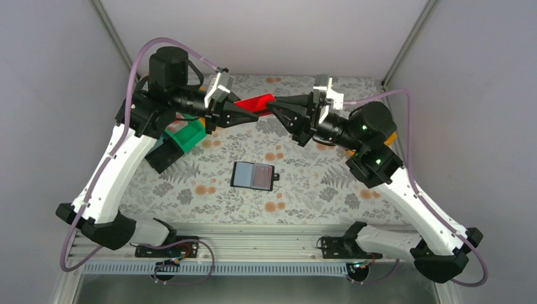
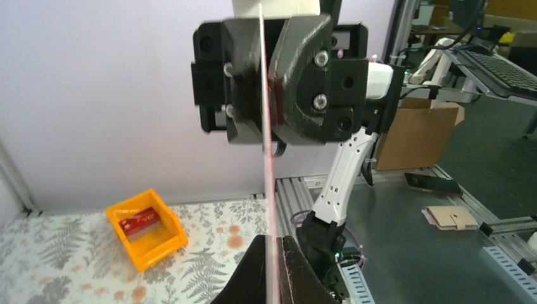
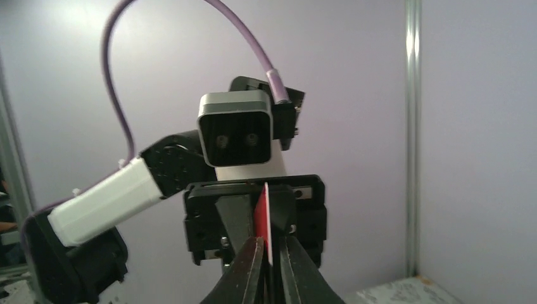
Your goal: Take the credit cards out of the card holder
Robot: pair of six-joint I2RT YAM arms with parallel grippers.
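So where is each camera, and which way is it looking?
Top external: above and behind, looking down at the table and card holder; left arm and right arm show.
Left wrist: on the left arm, facing the right end effector; own fingers show.
Right wrist: on the right arm, facing the left end effector; own fingers show.
Shared: the red card.

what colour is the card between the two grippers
The card is red; the top external view shows it best.

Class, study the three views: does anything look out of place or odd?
The red card hangs in mid-air over the far side of the table, pinched at one end by the left gripper while the right gripper opens at the other. The card holder lies flat, open; nothing looks spilled.
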